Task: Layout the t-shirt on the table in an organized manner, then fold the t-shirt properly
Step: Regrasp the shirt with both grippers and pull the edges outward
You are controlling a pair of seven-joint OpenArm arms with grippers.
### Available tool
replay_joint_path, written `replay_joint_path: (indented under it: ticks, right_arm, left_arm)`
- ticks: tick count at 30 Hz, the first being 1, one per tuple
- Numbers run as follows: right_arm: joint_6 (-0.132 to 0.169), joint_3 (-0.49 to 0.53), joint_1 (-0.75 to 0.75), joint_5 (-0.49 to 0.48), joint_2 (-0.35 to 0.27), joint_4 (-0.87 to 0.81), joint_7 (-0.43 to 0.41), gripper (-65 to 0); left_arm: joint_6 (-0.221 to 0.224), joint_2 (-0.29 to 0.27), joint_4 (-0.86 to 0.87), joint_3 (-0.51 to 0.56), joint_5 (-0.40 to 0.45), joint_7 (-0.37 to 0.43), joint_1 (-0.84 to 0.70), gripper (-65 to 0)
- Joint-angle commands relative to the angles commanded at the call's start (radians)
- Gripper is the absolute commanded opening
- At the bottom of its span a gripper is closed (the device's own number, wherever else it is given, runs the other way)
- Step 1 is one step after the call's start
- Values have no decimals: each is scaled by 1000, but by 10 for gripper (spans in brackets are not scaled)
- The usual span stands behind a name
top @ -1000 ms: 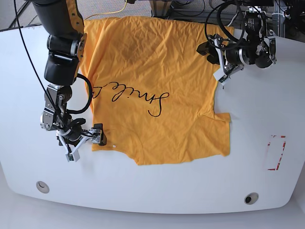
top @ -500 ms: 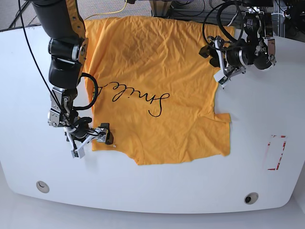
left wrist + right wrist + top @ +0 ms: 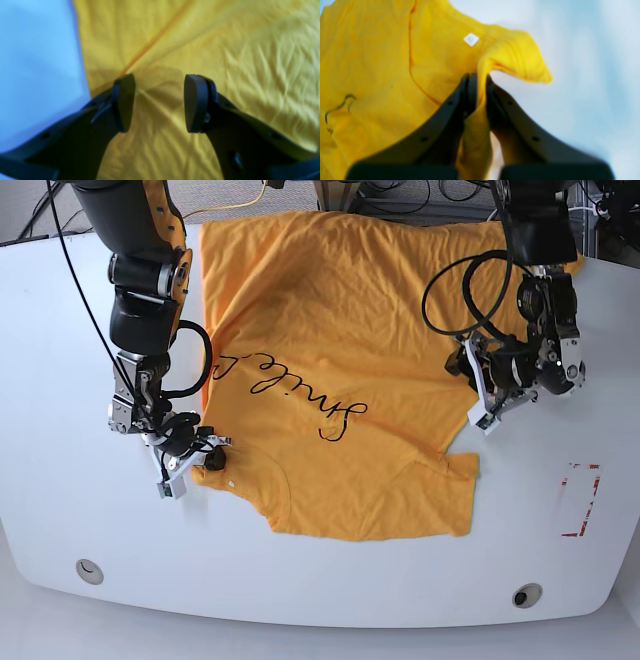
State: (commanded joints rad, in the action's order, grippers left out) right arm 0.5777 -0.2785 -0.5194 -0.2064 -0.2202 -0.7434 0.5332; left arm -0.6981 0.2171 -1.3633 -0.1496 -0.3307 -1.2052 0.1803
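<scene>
The orange-yellow t-shirt lies spread front-up on the white table, its black script across the middle. My right gripper is at the shirt's lower left corner. In the right wrist view the right gripper is shut on a raised fold of the t-shirt beside a small white size tag. My left gripper hovers at the shirt's right edge. In the left wrist view the left gripper is open, with wrinkled t-shirt below and nothing between its fingers.
A red-marked rectangle sits on the table at the right. Two round grommet holes lie near the front edge. Cables and equipment crowd the back edge. Bare table shows right of the left gripper.
The left arm swung from the shirt's upper right down to its right edge. The right gripper moved right and shut on the shirt corner. The shirt shifted right and its lower edge narrowed.
</scene>
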Motion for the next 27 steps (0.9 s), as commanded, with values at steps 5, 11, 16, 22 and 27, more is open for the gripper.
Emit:
replay_joint_path:
  ticks: [5, 11, 16, 22, 27]
  right_arm:
    - [0, -2, 37, -2, -41, -5, 3, -648]
    - [2, -84, 121, -3, -80, -84, 60, -648]
    - [2, -167, 232, -2, -83, -236, 143, -636]
    - [-2, -176, 341, -2, -72, -437, 186, -412]
    - [-8, -176, 387, 6, -28, -580, 189, -176]
  left_arm:
    - [0, 32, 75, 95, 0, 48, 107, -350]
    - [0, 46, 94, 189, 0, 98, 152, -350]
    - [0, 46, 91, 249, 0, 129, 178, -350]
    - [0, 41, 86, 262, -5, 133, 212, -350]
    - [0, 41, 9, 255, -8, 101, 227, -350]
